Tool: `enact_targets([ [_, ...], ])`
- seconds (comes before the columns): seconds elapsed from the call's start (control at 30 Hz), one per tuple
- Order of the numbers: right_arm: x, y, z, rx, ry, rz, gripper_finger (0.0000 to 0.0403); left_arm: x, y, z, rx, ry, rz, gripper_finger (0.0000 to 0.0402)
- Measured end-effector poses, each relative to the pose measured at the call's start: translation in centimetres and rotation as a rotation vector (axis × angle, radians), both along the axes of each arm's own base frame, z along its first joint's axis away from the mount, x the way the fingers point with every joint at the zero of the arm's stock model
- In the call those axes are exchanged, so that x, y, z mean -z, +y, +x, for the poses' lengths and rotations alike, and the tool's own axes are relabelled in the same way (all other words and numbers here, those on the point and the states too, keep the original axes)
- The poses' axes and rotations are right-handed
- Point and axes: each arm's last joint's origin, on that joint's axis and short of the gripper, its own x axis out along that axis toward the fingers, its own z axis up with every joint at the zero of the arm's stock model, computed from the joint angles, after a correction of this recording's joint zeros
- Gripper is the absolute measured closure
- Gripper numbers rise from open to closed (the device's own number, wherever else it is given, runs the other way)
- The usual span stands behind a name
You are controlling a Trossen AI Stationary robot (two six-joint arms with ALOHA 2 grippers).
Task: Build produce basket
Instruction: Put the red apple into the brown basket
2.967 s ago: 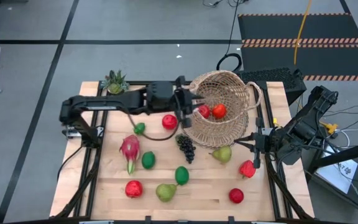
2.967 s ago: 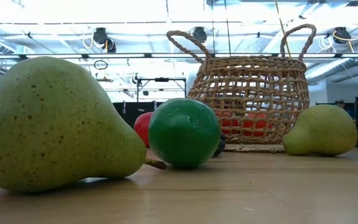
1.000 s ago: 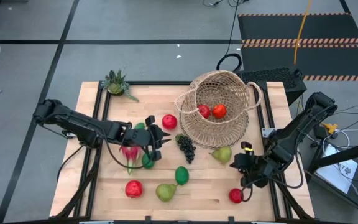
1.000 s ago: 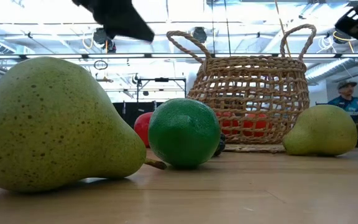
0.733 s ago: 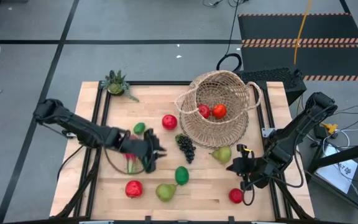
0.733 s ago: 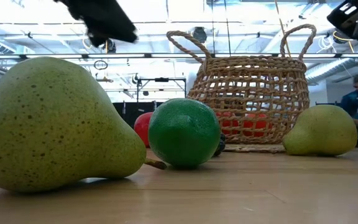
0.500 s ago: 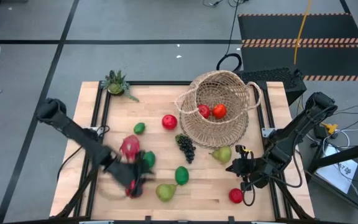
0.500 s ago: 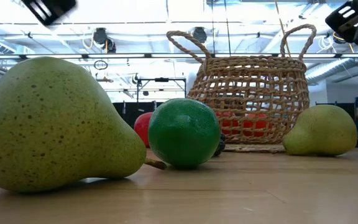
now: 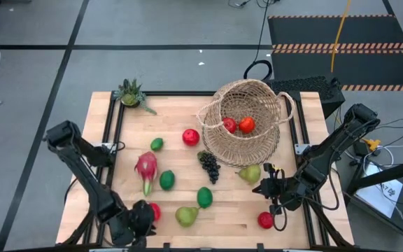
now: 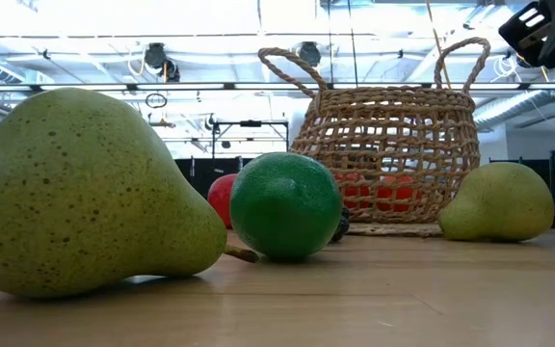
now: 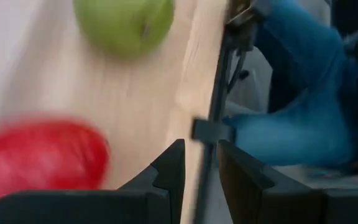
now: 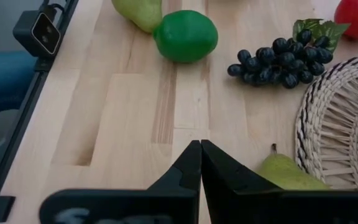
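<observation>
Room: grey floor with black tape lines around my wooden tabletop (image 9: 222, 217).
Basket: basket (image 9: 247, 122) sits at the far right of the tabletop, and I see two red pieces (image 9: 238, 125) already inside it.
Produce near basket: grapes (image 9: 209, 166) and a pear (image 9: 250, 173) lie just beside its near rim; an apple (image 9: 191, 136) and a small lime (image 9: 157, 144) lie to its left.
Produce farther off: dragon fruit (image 9: 146, 168), two limes (image 9: 185, 189), a second pear (image 9: 186, 215) and two more apples (image 9: 265, 220) lie well clear of the basket, toward the near edge.
Handling: I judge the fruit light, hard and smooth, so it may roll or slip; I would grip each round piece across its widest part, the pears around the belly.
Left tool: left tool (image 11: 199, 163) hangs at the near left edge, far from the basket, fingers a little apart with nothing between them; a red apple (image 11: 39, 155) lies just beside it.
Right tool: right tool (image 12: 200, 162) hovers well above the tabletop, just near of the basket and over the pear, fingers pressed together on nothing.
</observation>
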Motion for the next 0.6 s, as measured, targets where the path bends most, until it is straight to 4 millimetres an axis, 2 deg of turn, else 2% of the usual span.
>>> enact_targets([
  [0.37,0.0,0.0,0.0,-0.019,-0.006,-0.014,0.0399,2.3,-1.1,-0.3,-0.464,0.279,-0.291,0.0308],
  [0.6,0.0,0.0,0.0,-0.026,-0.006,-0.021,0.0399,2.9,-0.4,-0.6,-0.621,0.36,-0.279,0.0267],
])
